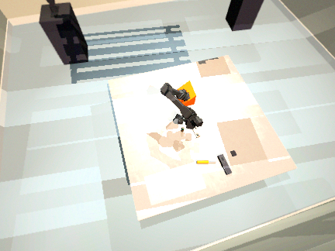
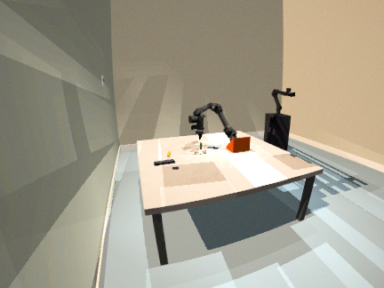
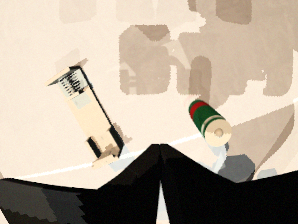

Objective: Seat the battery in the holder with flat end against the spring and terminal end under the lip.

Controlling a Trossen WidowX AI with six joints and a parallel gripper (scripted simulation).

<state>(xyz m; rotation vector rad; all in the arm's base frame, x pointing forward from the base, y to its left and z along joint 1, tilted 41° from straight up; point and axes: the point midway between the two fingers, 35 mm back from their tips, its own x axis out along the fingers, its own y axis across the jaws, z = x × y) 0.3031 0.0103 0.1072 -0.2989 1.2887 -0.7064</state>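
Note:
The battery (image 1: pixel 182 129) (image 2: pixel 201 146) (image 3: pixel 206 119) stands upright on the table, green with a red band near its base. Its pale upper end with a small round nub shows in the wrist view. The holder (image 1: pixel 197 135) (image 3: pixel 94 117) lies apart from it, to the left in the wrist view, and is empty. Its coiled spring (image 3: pixel 72 81) is at the upper end, with dark side walls near the opposite end. My gripper (image 2: pixel 200 137) (image 3: pixel 158 151) is shut and empty, pointing down above the table. In the wrist view its fingertips are between the holder and the battery, lower in the picture.
An orange wedge-shaped block (image 1: pixel 189 93) (image 2: pixel 241 144) is beside the arm's base. A yellow-handled tool (image 1: pixel 202 162) (image 2: pixel 169 154), a long dark bar (image 1: pixel 224 164) (image 2: pixel 164 163) and a small dark block (image 1: pixel 233 153) (image 2: pixel 175 168) lie farther off on the table (image 2: pixel 267 173).

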